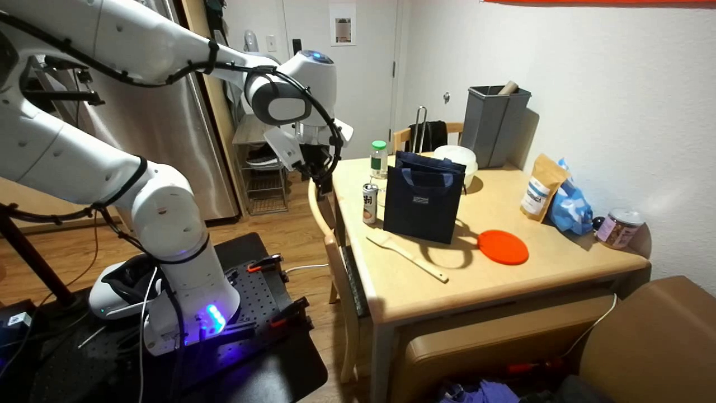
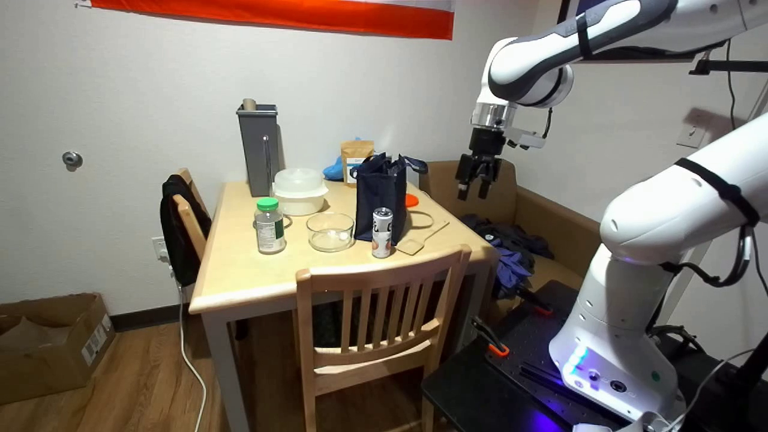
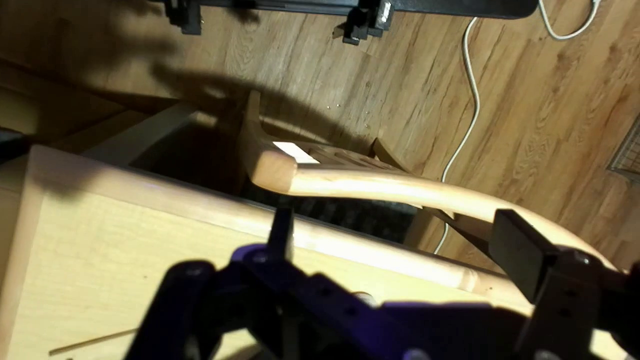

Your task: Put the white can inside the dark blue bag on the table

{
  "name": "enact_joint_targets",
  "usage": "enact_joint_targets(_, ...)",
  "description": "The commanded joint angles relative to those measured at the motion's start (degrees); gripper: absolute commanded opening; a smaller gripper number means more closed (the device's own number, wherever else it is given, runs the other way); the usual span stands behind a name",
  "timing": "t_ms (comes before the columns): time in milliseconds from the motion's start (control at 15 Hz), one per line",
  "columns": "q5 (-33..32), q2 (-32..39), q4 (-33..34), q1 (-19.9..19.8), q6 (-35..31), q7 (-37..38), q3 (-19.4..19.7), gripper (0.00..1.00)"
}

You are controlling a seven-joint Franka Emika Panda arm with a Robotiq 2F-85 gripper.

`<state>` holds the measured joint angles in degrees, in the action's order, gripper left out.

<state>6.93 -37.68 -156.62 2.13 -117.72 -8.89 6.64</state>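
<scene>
The white can (image 1: 370,204) stands upright on the wooden table (image 1: 397,288), beside the dark blue bag (image 1: 420,204). An exterior view also shows the can (image 2: 382,233) standing in front of the bag (image 2: 381,195). The bag stands upright with its handles at the top; its inside is hidden. My gripper (image 1: 321,182) is raised in the air, apart from can and bag. It also shows in an exterior view (image 2: 473,187). In the wrist view the gripper (image 3: 395,235) is open and empty over the table edge and chair. A small round rim shows behind it there, mostly hidden.
A green-lidded jar (image 1: 379,159), a glass bowl (image 2: 330,232) and a white lidded bowl (image 2: 299,191) stand near the bag. A wooden spatula (image 1: 408,256) and a red disc (image 1: 503,247) lie before it. A chair back (image 2: 384,270) borders the can's table edge. A grey bin (image 1: 494,126) stands behind.
</scene>
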Motion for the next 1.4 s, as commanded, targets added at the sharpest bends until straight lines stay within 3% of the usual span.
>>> enact_joint_targets(0,3.07,5.51,3.31,3.53,-4.93,0.15,-3.34,1.00)
enact_joint_targets(200,2.58,8.08,5.48,5.42,-7.97,0.56,-6.19,1.00)
enact_joint_targets(733,3.76,9.29,5.79,5.54,-8.49,2.09,-6.75,1.00)
enact_joint_targets(1333,3.49,29.94,21.36,5.03,-11.23,23.75,-14.54,1.00)
